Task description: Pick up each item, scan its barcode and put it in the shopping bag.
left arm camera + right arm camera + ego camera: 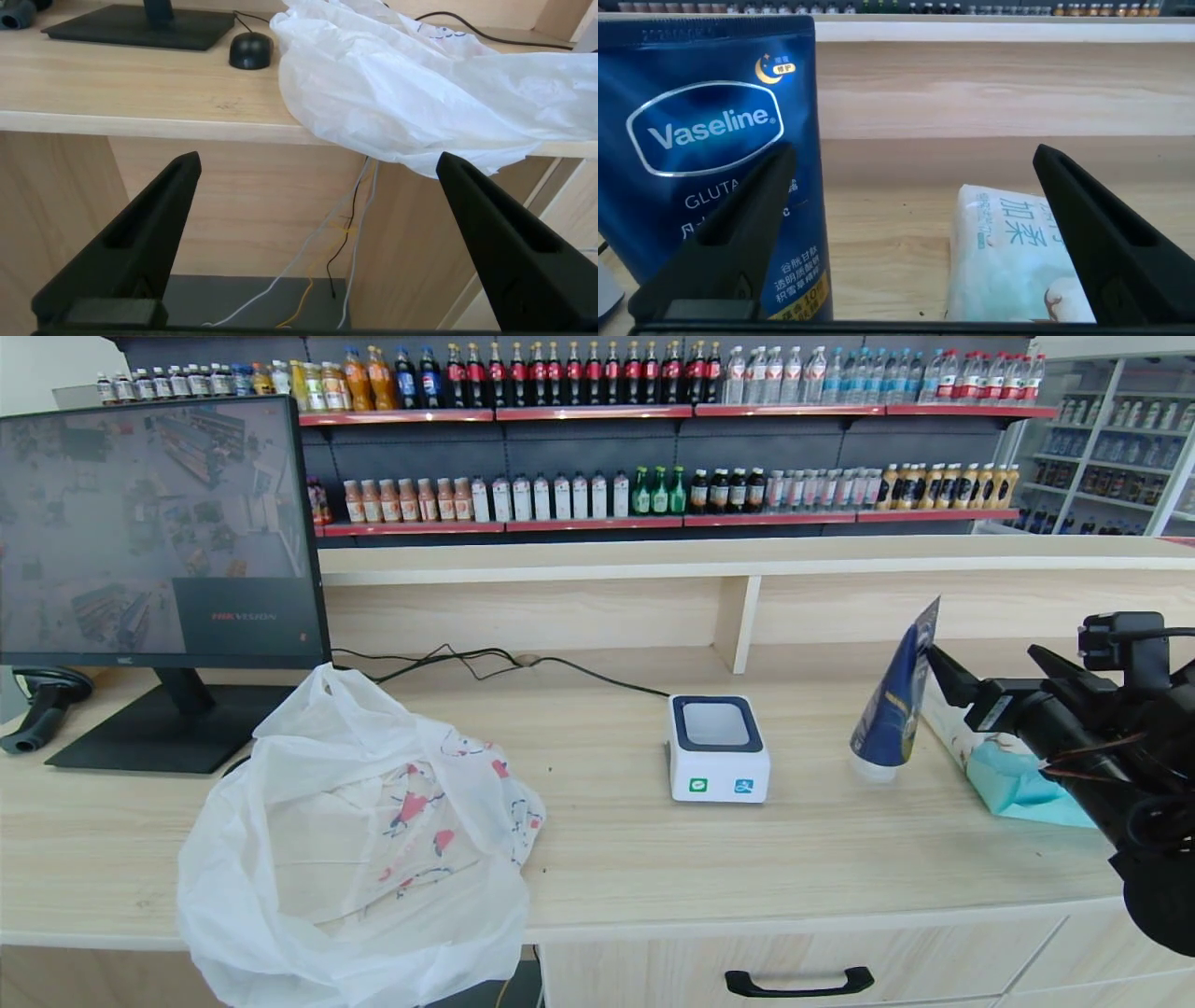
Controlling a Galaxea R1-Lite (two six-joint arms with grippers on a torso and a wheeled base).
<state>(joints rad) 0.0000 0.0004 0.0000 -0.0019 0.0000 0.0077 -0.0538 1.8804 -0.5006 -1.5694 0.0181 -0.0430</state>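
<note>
The left end effector (318, 159) is held apart; the right end effector (915, 154), likewise spread, is positioned just right of the upright blue plastic tube (894, 705).

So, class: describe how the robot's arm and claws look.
The right arm is black and chunky, with thin red wires, a white label and a boxy mount on top. The left claw and right claw each have two black, tapering wedge fingers.

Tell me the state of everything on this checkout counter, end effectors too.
Shopping bag: slumped on counter, overhanging front edge.
Scanner: upright, window up.
Blue tube: standing on its cap.
Tissue pack: lying flat.
Monitor: on.
Drawer: shut.
Left end effector: open, empty.
Right end effector: open, empty.
</note>
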